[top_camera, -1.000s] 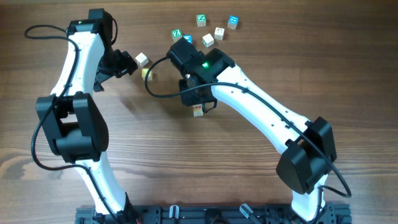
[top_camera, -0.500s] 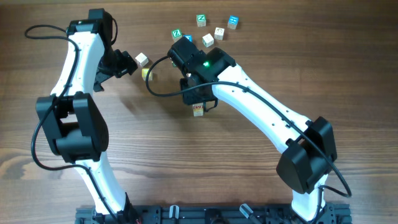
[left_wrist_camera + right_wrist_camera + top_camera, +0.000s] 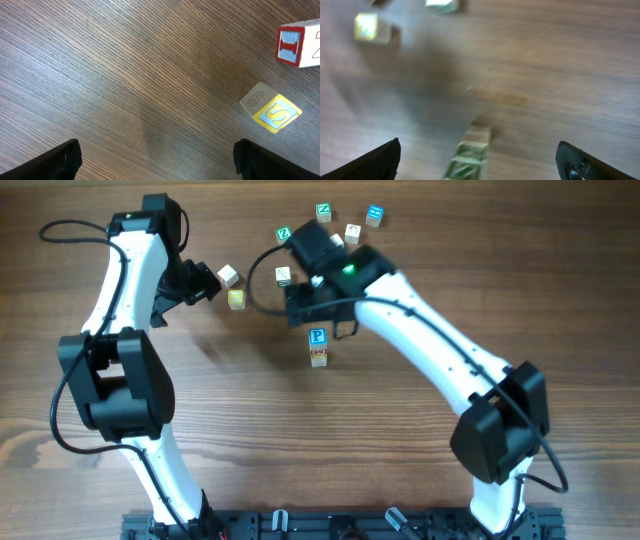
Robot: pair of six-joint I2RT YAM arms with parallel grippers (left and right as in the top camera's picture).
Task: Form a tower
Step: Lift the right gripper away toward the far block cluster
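The tower point(image 3: 317, 348) stands mid-table as a narrow stack. Its top cube is blue with a white "P" point(image 3: 317, 337), and red-marked pale wood point(image 3: 318, 360) shows below. My right gripper point(image 3: 318, 318) hovers just beyond the tower, open and holding nothing. In the right wrist view the blurred tower point(image 3: 470, 155) rises between the spread fingers of that gripper point(image 3: 480, 165), with gaps on both sides. My left gripper point(image 3: 205, 283) is open at the far left, over bare wood point(image 3: 157, 160), with nothing between its fingers.
A yellow "S" cube point(image 3: 272, 107) point(image 3: 236, 299) and a red "I" cube point(image 3: 300, 42) point(image 3: 229, 276) lie just right of my left gripper. Loose cubes sit at the far edge: green point(image 3: 284, 233), green point(image 3: 323, 212), blue point(image 3: 374, 216), plain point(image 3: 352, 232).
My right gripper has opened and drawn back from the tower toward the far side, leaving the blue "P" cube on top. The left arm has not moved.
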